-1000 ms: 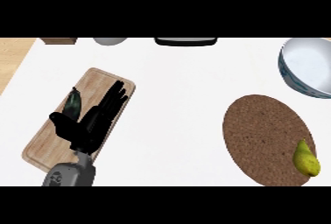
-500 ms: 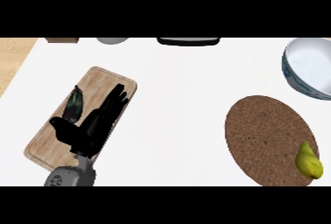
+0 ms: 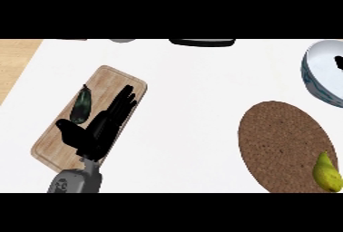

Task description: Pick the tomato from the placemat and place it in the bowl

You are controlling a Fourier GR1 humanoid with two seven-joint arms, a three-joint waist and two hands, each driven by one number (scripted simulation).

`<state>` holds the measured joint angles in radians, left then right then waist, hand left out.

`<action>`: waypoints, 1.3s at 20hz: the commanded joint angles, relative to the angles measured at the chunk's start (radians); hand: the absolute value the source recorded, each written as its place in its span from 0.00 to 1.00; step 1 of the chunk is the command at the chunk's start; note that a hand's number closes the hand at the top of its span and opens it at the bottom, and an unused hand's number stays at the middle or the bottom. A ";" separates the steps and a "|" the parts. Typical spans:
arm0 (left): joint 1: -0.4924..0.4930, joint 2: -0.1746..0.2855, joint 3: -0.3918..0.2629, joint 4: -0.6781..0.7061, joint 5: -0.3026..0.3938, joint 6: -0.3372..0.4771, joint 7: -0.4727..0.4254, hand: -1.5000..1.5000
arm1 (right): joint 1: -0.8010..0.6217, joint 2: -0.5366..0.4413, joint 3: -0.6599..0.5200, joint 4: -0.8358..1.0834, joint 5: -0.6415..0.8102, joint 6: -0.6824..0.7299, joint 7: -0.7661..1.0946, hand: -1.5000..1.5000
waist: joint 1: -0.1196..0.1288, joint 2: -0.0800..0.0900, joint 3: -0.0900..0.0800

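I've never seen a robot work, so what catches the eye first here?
A black left hand lies open over a wooden board at left, beside a dark vegetable. At right, a yellow-green pear sits at the edge of a brown round mat, below a white bowl.

Placemat, pear and bowl slid slightly right in the view, while a dark shape appeared over the bowl.

The black left robot hand, fingers straight, is spread over a rectangular wooden cutting board on the white tabletop, beside a dark green elongated vegetable. Well apart to the right, a yellow-green pear sits on a brown oval placemat, near a white-and-blue bowl.
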<state>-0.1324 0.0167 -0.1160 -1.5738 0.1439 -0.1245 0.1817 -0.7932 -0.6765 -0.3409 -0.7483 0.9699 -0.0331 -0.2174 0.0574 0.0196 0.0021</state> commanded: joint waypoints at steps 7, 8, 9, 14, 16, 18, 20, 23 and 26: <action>-0.012 -0.010 -0.021 0.021 -0.008 0.008 -0.033 0.50 | -0.104 -0.035 -0.043 0.407 0.045 -0.048 0.023 0.00 | 0.018 0.012 0.003; -0.033 0.002 -0.017 0.014 -0.003 0.003 -0.001 0.50 | -0.117 -0.007 -0.049 0.422 0.038 -0.066 0.023 0.00 | 0.030 0.017 0.004; -0.019 0.015 0.006 0.024 0.032 -0.024 -0.011 0.50 | -0.126 -0.021 -0.075 0.432 0.006 -0.051 -0.027 0.00 | 0.023 0.014 0.003; -0.014 -0.016 -0.029 0.025 -0.016 0.016 -0.035 0.50 | -0.160 -0.022 -0.223 0.464 -0.151 -0.029 -0.130 0.00 | 0.015 0.014 0.006; -0.024 0.020 0.009 0.017 0.016 -0.009 -0.001 0.50 | -0.164 -0.013 -0.315 0.457 -0.250 -0.033 -0.184 0.00 | 0.000 0.008 0.007; -0.010 0.008 0.009 0.006 0.016 0.006 -0.005 0.50 | -0.175 -0.006 -0.397 0.442 -0.341 -0.023 -0.262 0.00 | -0.007 0.001 0.008; 0.008 -0.003 -0.009 0.013 0.004 0.009 -0.015 0.50 | -0.159 -0.035 -0.456 0.439 -0.413 0.049 -0.361 0.00 | -0.028 -0.006 0.006; -0.007 0.034 0.031 0.011 0.018 0.000 0.006 0.50 | -0.097 -0.062 -0.503 0.451 -0.479 0.167 -0.492 0.00 | -0.042 -0.009 0.003; 0.006 -0.005 0.022 0.028 0.004 0.032 -0.026 0.50 | -0.059 -0.096 -0.541 0.435 -0.544 0.287 -0.559 0.00 | -0.063 -0.018 0.000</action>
<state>-0.1255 0.0319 -0.0936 -1.5579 0.1555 -0.1144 0.1629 -0.8947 -0.7434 -0.8210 -0.3042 0.5135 0.1340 -0.6664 0.0170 0.0100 0.0048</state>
